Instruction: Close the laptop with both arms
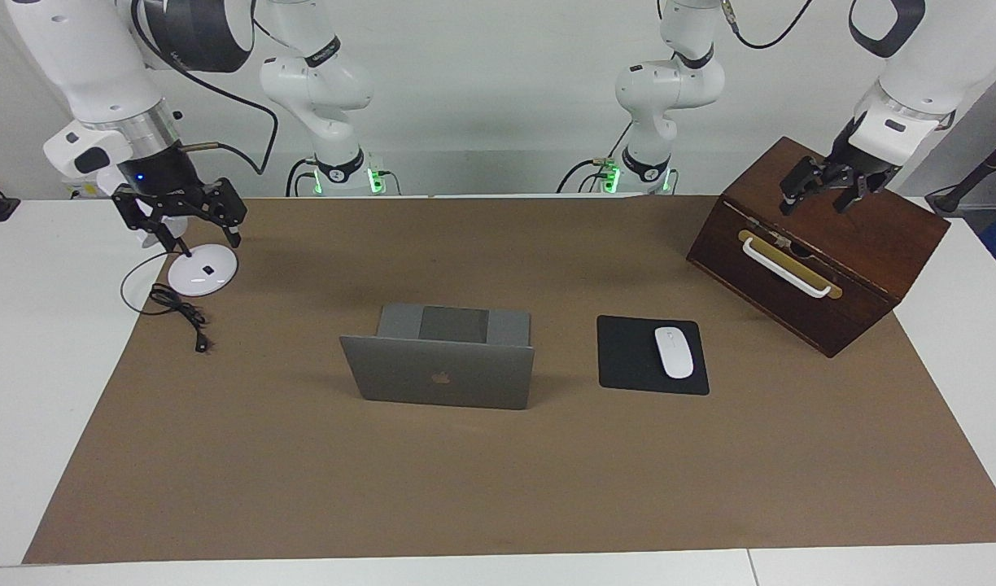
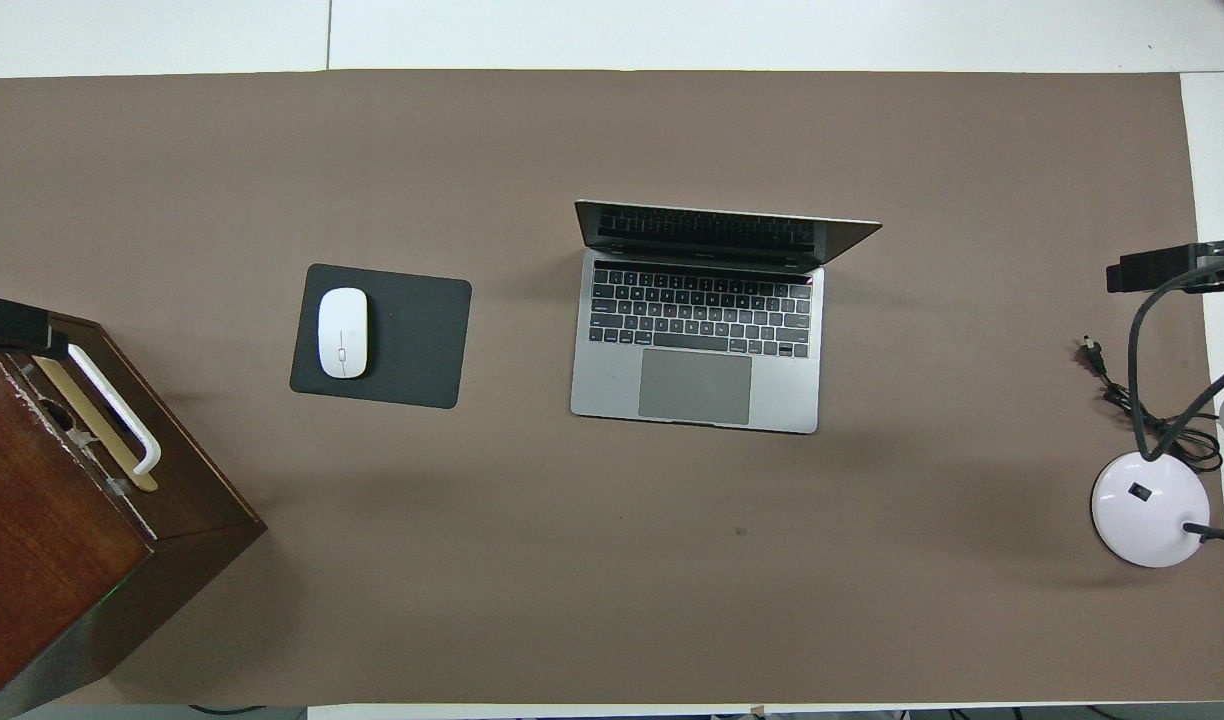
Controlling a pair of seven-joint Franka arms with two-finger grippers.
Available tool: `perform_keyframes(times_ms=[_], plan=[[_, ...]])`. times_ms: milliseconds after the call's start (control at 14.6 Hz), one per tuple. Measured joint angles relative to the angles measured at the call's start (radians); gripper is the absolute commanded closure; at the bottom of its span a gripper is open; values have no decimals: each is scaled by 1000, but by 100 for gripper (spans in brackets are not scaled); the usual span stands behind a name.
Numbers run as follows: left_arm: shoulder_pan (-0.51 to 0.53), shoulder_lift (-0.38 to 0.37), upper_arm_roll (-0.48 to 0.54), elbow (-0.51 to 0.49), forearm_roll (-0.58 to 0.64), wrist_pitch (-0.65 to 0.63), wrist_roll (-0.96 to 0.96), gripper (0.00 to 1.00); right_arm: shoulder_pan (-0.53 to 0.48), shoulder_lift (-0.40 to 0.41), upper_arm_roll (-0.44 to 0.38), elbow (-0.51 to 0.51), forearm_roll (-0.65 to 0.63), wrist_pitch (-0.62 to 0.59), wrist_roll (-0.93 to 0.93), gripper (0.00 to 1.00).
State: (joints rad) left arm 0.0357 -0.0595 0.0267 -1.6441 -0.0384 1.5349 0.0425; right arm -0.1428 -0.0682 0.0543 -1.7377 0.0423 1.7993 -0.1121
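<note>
While the laptop [image 1: 445, 366] sits open in the middle of the brown mat [image 1: 498, 472], both arms wait up high at the two ends of the table. Its lid stands up with the apple mark turned away from the robots, and the keys face them, so the lid must be tipped down toward the robots to shut it.

The right gripper [image 1: 185, 226] hangs near the desk lamp [image 1: 203, 269], with its two fingers spread apart and nothing between them. The left gripper [image 1: 827, 191] hangs over the top of the wooden box [image 1: 823, 260], and its fingers are spread too, holding nothing. I think both are parked out at the sides so each one can come in to its own corner of the lid.

The laptop is thin, flat and grey, made of smooth metal that looks slippery. A black mouse pad [image 1: 632, 358] lies beside it, toward the left arm's end, soft and flat, with a smooth white mouse [image 1: 674, 352] on top. The box is dark, shiny wood with a white handle [image 1: 787, 268]. A black cord [image 1: 176, 313] curls near the lamp.
</note>
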Motion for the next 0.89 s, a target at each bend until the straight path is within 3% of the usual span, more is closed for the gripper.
perform_keyframes(times_ms=[410,888], plan=[[0,0,0,0,0,0,0,0,0,0,0,-7,0,2,0,0],[0,0,1,-1,0,2,0,0,-2,43,0,-17,-1,114,0,0]])
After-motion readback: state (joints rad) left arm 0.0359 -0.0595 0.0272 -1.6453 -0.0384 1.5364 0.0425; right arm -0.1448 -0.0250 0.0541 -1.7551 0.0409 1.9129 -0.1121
